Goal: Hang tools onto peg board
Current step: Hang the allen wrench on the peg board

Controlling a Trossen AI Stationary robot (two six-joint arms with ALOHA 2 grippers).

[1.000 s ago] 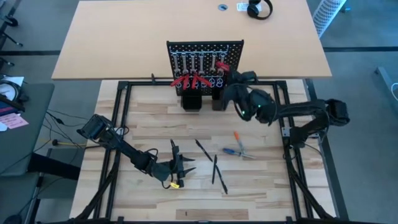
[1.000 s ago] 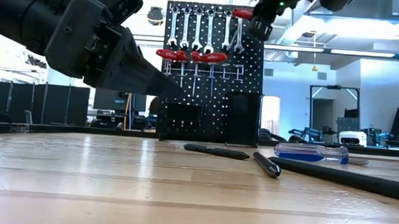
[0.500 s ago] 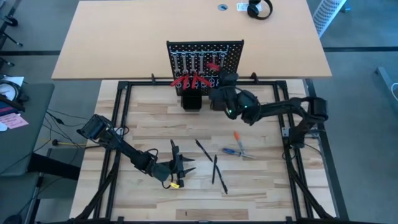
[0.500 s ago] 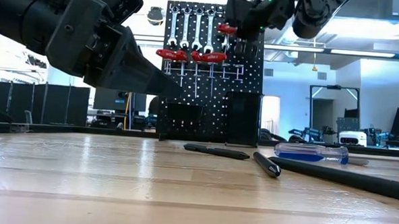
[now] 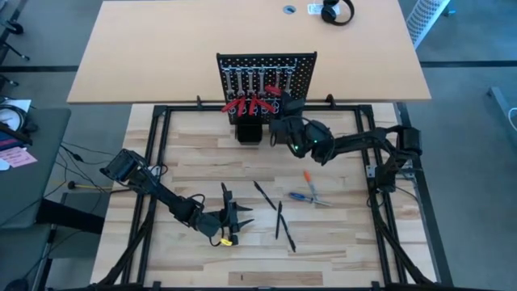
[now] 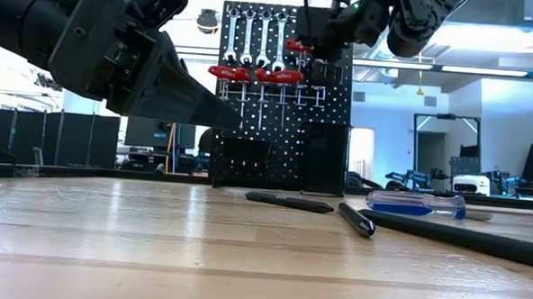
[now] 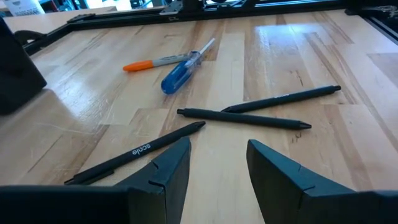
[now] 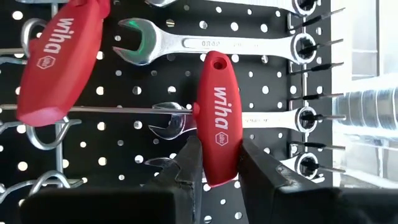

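Observation:
The black peg board (image 5: 266, 74) (image 6: 282, 105) stands upright at the table's far edge. Silver wrenches (image 6: 262, 37) and four red-handled tools (image 6: 252, 74) hang on it. My right gripper (image 8: 216, 163) (image 5: 284, 109) is close in front of the board, shut on a fifth red-handled tool (image 8: 216, 118) (image 6: 296, 45). On the table lie black stick tools (image 5: 275, 212) (image 7: 249, 115), a blue-handled screwdriver (image 5: 303, 196) (image 7: 180, 73) and an orange-capped marker (image 5: 309, 181) (image 7: 155, 62). My left gripper (image 7: 216, 155) (image 5: 236, 214) hovers open near the front, short of the sticks. My right gripper pinches one end of the tool's red handle (image 8: 217, 171) between its two fingers (image 8: 189, 160). The handle lies along the fingers and runs sideways along the board's face. The fingers come roughly level from the table's near right. The tool is clear of the table, and its thin shaft (image 8: 93, 110) points down along the board.
Two black box holders (image 6: 245, 162) (image 6: 325, 157) stand at the board's foot. A black frame rail (image 5: 376, 202) runs round the work area. Behind the board is a tan desk (image 5: 161, 48) with headphones (image 5: 337, 11).
My right gripper has carried the red-handled tool toward the table's left along the board's face and somewhat down, staying shut on it. It slowed in the last half second.

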